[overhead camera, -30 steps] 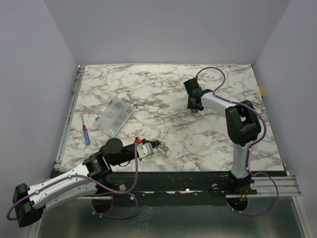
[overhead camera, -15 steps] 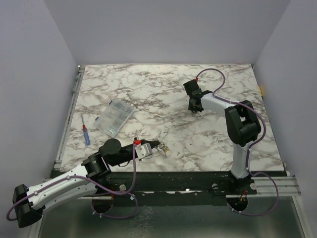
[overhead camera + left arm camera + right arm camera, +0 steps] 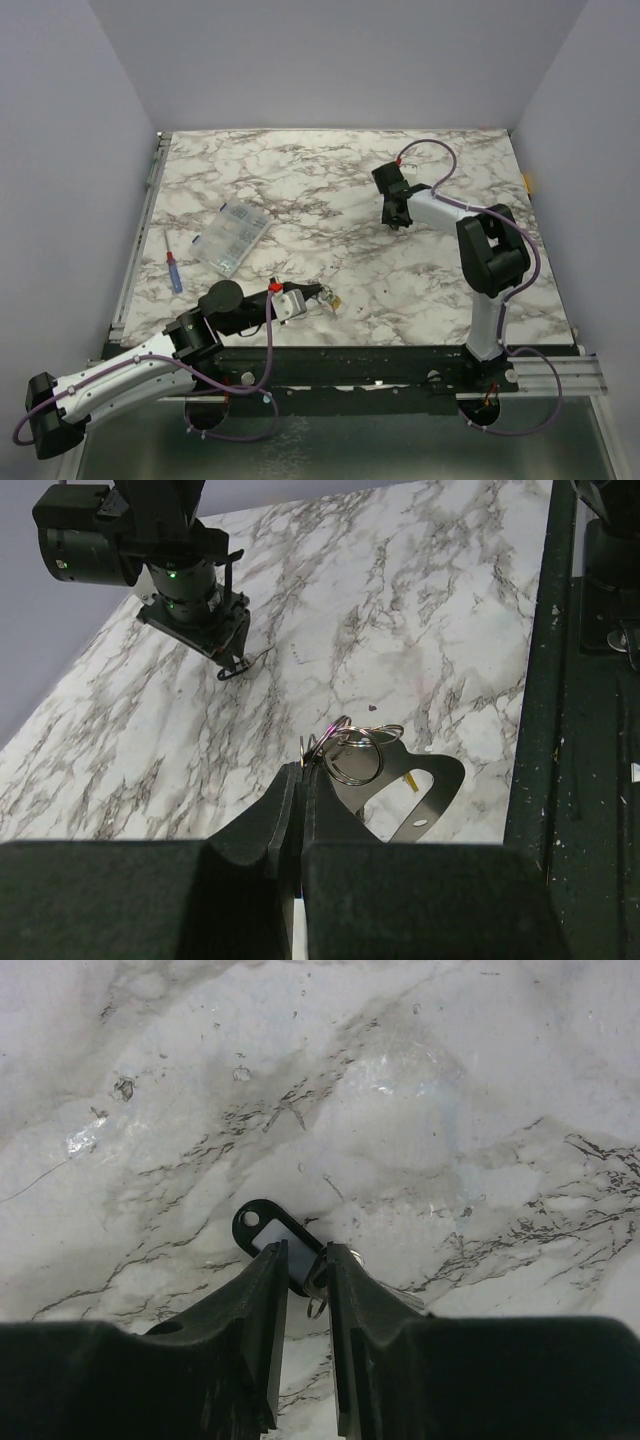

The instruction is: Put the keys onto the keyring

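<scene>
Keyring (image 3: 348,748) outside box (image 3: 232,238); its contents unclear.

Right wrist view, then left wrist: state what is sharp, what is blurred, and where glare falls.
Right wrist view: the right gripper shows dark and soft-edged; the black tag between its fingers is sharp; pale glare washes the table. Left wrist view: the left gripper is near-black and blurred; the keyring at its tip is crisp.

Lab test booth: marble-patterned table (image 3: 300,180) boxed by plain walls (image 3: 80,150).
</scene>
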`<action>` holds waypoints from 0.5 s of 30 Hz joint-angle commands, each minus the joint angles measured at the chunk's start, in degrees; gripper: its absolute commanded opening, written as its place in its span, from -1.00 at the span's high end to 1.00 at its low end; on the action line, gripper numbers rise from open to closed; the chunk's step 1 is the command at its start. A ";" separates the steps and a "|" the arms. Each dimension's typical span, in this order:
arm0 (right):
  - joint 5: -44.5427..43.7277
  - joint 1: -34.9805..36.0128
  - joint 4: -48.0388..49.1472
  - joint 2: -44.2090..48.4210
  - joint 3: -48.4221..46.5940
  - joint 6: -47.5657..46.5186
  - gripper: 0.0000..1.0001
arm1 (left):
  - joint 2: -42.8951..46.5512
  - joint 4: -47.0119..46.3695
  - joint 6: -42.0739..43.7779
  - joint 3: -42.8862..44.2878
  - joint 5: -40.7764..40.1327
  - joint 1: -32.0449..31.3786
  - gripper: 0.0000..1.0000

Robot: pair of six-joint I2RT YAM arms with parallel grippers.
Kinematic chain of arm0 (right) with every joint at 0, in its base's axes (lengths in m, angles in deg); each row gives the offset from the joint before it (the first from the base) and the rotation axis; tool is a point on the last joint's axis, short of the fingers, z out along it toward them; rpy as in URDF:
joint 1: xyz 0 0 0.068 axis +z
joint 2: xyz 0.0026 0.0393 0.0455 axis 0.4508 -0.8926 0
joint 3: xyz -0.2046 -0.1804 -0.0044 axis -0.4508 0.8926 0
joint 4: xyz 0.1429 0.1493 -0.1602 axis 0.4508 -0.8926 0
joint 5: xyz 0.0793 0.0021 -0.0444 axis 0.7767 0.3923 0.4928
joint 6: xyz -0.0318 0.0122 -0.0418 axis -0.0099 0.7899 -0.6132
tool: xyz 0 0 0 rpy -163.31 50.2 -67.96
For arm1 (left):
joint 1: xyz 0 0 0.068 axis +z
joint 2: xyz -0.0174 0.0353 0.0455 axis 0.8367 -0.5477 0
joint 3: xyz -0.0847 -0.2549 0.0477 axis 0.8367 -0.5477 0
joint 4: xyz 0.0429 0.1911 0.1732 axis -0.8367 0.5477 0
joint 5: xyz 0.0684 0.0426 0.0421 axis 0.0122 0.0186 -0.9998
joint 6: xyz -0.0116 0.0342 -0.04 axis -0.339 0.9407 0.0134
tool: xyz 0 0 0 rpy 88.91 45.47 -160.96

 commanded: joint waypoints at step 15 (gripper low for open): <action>-2.34 -0.36 -0.13 6.15 4.87 1.96 0.19 | 0.93 -1.87 0.41 -0.21 1.21 -0.43 1.00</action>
